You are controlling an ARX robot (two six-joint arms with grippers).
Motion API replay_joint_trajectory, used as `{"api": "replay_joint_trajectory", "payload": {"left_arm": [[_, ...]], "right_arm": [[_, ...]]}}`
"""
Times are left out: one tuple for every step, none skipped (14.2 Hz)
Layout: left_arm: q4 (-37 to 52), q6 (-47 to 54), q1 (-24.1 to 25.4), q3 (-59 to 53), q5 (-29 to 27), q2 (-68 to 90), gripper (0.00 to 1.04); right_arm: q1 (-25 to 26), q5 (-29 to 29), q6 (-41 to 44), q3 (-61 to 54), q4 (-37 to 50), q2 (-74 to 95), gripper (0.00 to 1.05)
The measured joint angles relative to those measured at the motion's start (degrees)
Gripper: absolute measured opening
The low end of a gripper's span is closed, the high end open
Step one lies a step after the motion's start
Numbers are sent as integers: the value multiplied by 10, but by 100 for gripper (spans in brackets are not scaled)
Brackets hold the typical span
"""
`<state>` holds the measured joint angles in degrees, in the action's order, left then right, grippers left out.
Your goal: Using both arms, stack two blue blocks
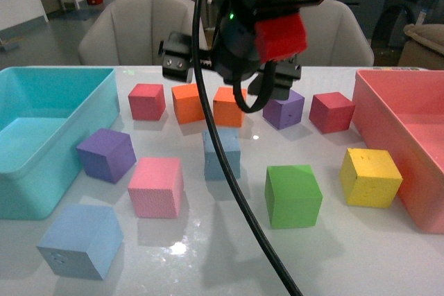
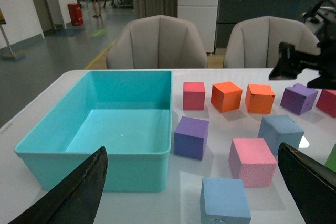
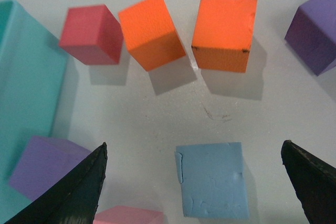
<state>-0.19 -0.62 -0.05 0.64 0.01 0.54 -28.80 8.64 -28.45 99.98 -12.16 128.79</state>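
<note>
- The thick black cable (image 1: 232,171) hangs right across the front camera. Just past it, the paler blue block (image 1: 78,240) sits at the near left corner of the table (image 1: 208,254), next to the turquoise bin (image 1: 41,171).
- My left gripper (image 2: 190,148) is spread wide and empty, raised beside the bin. The paler block is close in front of it but off-centre, not between the fingers yet.
- The steel-blue block (image 3: 212,179) is mid-table, in front of the orange cubes (image 3: 223,32). My right gripper (image 3: 193,144) hovers above it, also wide apart with nothing held.
- I reckon the job right now is the right-hand pick. The block sits a bit closer to one finger than the other, so I'd nudge sideways to centre it first.
- Its sides look nearly square to my fingers, so a tiny wrist twist should do, then straight down.
- The pink cube (image 3: 128,216) and purple cube (image 3: 42,166) are near one finger, so that's the side to watch on the way down.
- It's foam, so I'd squeeze gently on the flat faces. Crush it and it'll probably stack crooked.
</note>
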Motion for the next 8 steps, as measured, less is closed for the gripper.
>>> {"api": "replay_joint_trajectory", "payload": {"left_arm": [[0, 0, 0, 0, 0, 0, 98], [0, 0, 0, 0, 0, 0, 98], [0, 0, 0, 0, 0, 0, 98], [0, 0, 0, 0, 0, 0, 98], [0, 0, 0, 0, 0, 0, 98], [0, 0, 0, 0, 0, 0, 98], [0, 0, 0, 0, 0, 0, 98], [0, 0, 0, 0, 0, 0, 98]], "right_arm": [[0, 6, 10, -62, 50, -55, 98], [0, 17, 17, -132, 101, -113, 98], [0, 16, 20, -169, 123, -143, 98], [1, 16, 19, -193, 139, -164, 98], [3, 16, 19, -228, 162, -196, 98], [1, 15, 12, -317, 214, -280, 98], [-6, 28, 10, -405, 251, -368, 98], [-13, 40, 10, -468, 269, -436, 98]]}}
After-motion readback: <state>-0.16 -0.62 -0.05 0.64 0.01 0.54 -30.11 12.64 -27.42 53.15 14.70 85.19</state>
